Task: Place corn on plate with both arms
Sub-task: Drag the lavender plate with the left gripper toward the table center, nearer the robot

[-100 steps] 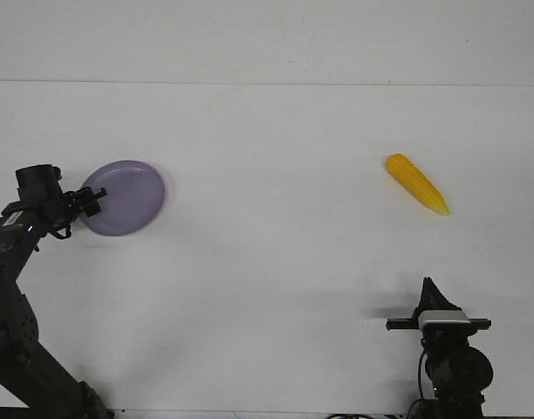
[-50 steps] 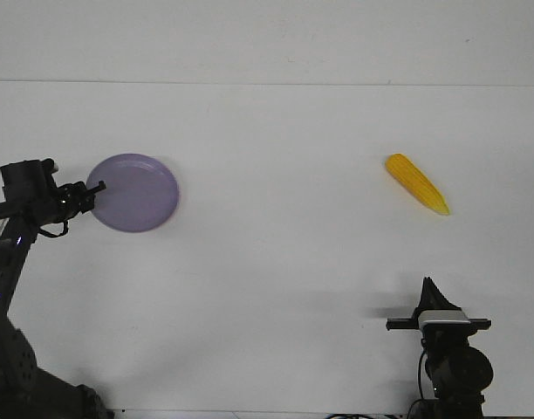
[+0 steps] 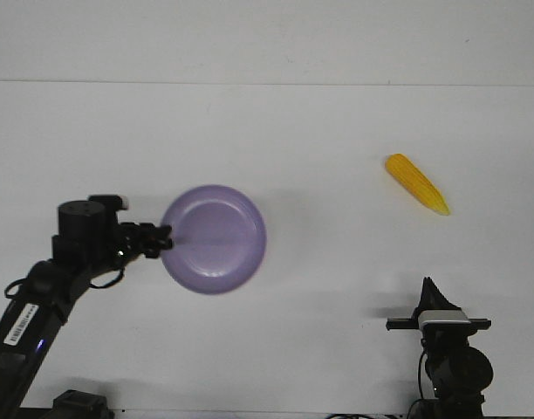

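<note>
The lavender plate (image 3: 216,237) is left of the table's middle, lifted and tilted toward the camera. My left gripper (image 3: 165,239) is shut on the plate's left rim and holds it. The yellow-orange corn (image 3: 416,183) lies on the white table at the right, its pale tip pointing to the near right. My right gripper (image 3: 427,286) is near the front edge, well short of the corn, its pointed fingers together and holding nothing.
The white table (image 3: 319,140) runs back to a wall edge at the far side. The left arm's black links (image 3: 40,305) stretch from the near left corner.
My left arm has carried the plate from the far left toward the table's middle and nearer the front. The plate now looks larger and tilted. The right arm and the corn have not moved.
</note>
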`<move>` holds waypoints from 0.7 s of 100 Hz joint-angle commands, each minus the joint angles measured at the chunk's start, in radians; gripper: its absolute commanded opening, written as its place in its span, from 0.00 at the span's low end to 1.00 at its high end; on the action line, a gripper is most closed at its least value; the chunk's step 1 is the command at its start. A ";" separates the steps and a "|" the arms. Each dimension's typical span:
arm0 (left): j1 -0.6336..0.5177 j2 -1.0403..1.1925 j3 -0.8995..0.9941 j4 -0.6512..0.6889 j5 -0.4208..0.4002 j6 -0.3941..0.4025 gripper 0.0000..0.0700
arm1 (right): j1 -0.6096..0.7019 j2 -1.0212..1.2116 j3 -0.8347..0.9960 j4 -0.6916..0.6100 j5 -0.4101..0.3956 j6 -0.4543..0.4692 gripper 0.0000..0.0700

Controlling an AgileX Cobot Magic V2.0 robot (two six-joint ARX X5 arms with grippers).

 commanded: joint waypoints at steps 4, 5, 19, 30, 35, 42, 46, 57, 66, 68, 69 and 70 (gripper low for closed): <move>-0.142 0.014 -0.088 0.026 -0.035 -0.071 0.01 | 0.001 0.000 -0.003 0.010 0.000 0.013 0.02; -0.153 0.014 -0.097 0.030 -0.041 -0.074 0.01 | 0.001 0.000 -0.003 0.010 0.000 0.013 0.02; -0.291 0.032 -0.214 0.126 -0.106 -0.143 0.01 | 0.001 0.000 -0.003 0.010 0.000 0.013 0.02; -0.342 0.045 -0.267 0.182 -0.133 -0.179 0.01 | 0.001 0.000 -0.003 0.010 0.000 0.013 0.02; -0.352 0.049 -0.275 0.185 -0.147 -0.179 0.01 | 0.001 0.000 -0.003 0.010 0.000 0.013 0.02; -0.362 0.060 -0.276 0.184 -0.166 -0.177 0.01 | 0.001 0.000 -0.003 0.010 0.000 0.013 0.02; -0.364 0.068 -0.276 0.185 -0.171 -0.177 0.01 | 0.001 0.000 -0.003 0.010 0.000 0.013 0.02; -0.365 0.100 -0.276 0.185 -0.176 -0.161 0.01 | 0.001 0.000 -0.003 0.010 0.000 0.013 0.02; -0.364 0.125 -0.276 0.192 -0.176 -0.146 0.01 | 0.001 0.000 -0.003 0.010 0.000 0.013 0.02; -0.364 0.129 -0.276 0.196 -0.176 -0.146 0.01 | 0.001 0.000 -0.003 0.010 0.000 0.013 0.02; -0.364 0.131 -0.276 0.198 -0.176 -0.147 0.01 | 0.001 0.000 -0.003 0.010 0.000 0.013 0.02; -0.364 0.133 -0.276 0.200 -0.176 -0.147 0.01 | 0.001 0.000 -0.003 0.010 0.000 0.013 0.02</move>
